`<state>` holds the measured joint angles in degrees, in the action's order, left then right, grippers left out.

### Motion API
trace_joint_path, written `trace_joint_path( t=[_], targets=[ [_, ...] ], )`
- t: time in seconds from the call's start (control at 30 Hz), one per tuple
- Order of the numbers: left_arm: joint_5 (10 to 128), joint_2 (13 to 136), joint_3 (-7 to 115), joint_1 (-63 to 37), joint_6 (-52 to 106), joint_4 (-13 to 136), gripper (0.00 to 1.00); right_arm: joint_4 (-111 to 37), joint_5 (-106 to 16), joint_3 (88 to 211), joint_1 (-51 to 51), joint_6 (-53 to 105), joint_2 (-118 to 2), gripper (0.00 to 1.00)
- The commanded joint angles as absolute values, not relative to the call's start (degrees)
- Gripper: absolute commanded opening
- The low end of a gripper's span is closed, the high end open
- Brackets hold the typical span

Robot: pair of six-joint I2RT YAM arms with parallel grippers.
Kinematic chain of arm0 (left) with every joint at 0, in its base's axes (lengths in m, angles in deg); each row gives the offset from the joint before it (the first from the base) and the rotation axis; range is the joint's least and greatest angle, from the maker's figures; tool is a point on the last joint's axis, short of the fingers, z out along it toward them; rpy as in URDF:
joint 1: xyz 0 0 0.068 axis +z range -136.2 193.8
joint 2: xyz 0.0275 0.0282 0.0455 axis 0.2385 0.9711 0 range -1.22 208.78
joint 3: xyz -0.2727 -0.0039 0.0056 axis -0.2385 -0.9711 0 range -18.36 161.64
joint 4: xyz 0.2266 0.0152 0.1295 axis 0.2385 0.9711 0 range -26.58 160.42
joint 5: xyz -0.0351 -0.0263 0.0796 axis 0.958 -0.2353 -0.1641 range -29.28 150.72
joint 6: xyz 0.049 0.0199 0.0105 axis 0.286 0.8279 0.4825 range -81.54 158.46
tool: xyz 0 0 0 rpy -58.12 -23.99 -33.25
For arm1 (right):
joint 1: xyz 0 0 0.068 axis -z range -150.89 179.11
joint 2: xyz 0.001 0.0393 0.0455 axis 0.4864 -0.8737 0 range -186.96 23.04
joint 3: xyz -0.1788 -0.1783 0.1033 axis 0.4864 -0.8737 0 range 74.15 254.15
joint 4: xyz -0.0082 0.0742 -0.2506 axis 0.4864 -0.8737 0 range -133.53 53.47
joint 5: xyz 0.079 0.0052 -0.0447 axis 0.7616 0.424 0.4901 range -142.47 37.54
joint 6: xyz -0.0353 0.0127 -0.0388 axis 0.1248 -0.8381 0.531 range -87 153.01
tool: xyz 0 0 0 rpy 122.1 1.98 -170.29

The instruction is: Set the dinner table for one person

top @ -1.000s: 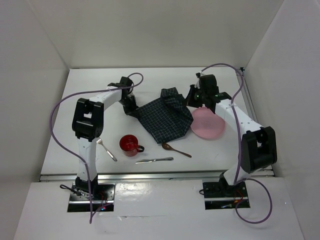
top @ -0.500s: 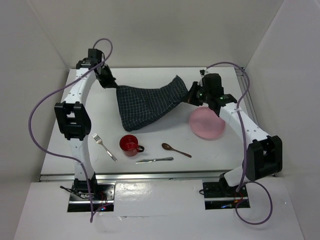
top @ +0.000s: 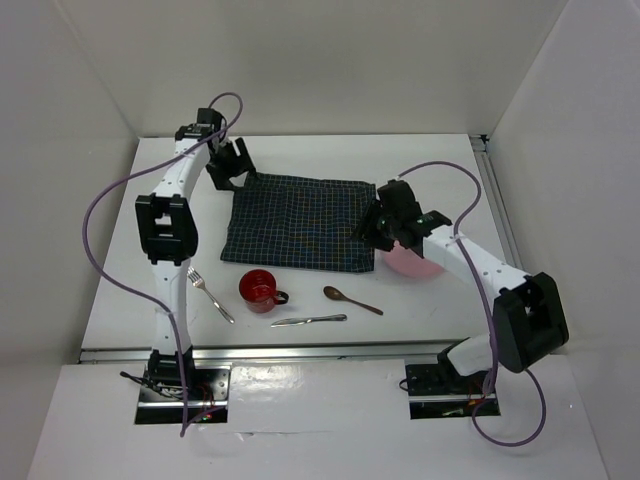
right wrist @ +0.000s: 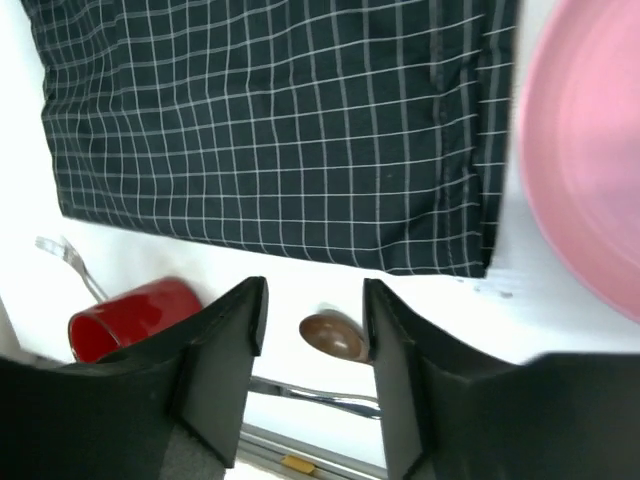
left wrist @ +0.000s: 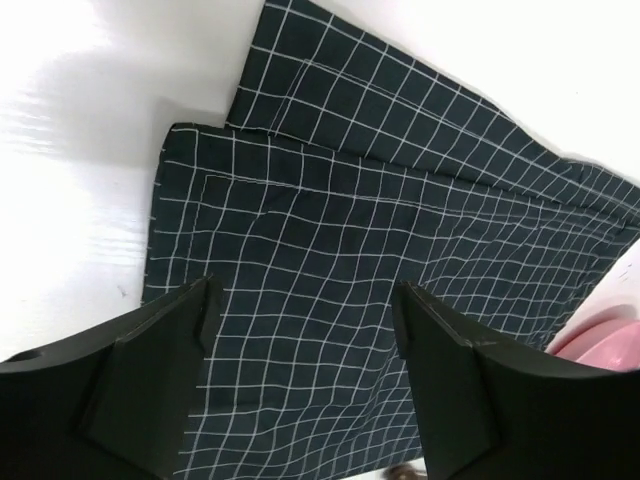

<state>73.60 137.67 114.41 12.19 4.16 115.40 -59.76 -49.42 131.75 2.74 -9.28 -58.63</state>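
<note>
Navy checked cloth mat [top: 300, 222] lies flat and rectangular at mid-worktop. The matte white worktop [top: 440, 160] spans the enclosure floor. A glossy round pink plate [top: 412, 264] sits just beside the mat's right edge. A red mug [top: 258, 288], fork [top: 210, 295], wooden spoon [top: 350, 298] and metal knife [top: 308, 320] lie toward the near edge. Left and right jaws both gape, gripping nothing.

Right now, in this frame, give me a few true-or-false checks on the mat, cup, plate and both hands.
1. The checked mat lies spread flat on the dinner table. True.
2. The left hand is clamped on the mat. False: its fingers stand apart, holding nothing.
3. The red cup stands on the mat. False: it stands on bare table, off the mat's near edge.
4. The pink plate lies beside the mat's right edge. True.
5. The right hand is open and empty. True.
</note>
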Motion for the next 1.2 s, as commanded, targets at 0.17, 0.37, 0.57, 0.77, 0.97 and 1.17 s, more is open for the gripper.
trace_joint_path(
  t=[0.17, 0.37, 0.57, 0.77, 0.97, 1.17],
  targets=[
    [64.51, 114.67, 99.8, 12.39, 10.24, 113.34, 0.41, -65.01, -56.07, 133.47, 1.69, -6.46, -54.74, 0.08],
    [63.78, 104.44, 76.15, 15.21, 7.35, 109.31, 0.18, -64.22, -52.21, 134.51, 1.69, -3.74, -59.83, 0.04],
    [71.51, 106.43, 69.1, 15.21, 7.34, 105.35, 0.54, -67.29, -52.82, 146.54, 2.91, 1.54, -72.39, 0.44],
    [72.14, 109.69, 69.1, 15.21, 8.4, 105.34, 0.74, -68.61, -55.54, 154.02, 3.97, 3.91, -82.33, 0.66],
    [71.53, 114.09, 79.7, 15.21, 7.79, 106.65, 0.64, -67.39, -55.37, 164.2, 10.2, 5.23, -89.61, 0.3],
    [72.05, 123.57, 93.51, 15.21, 7.79, 110.87, 0.73, -71.5, -54.75, 178.27, 13.02, 7.95, -102.35, 0.22]
  ],
)
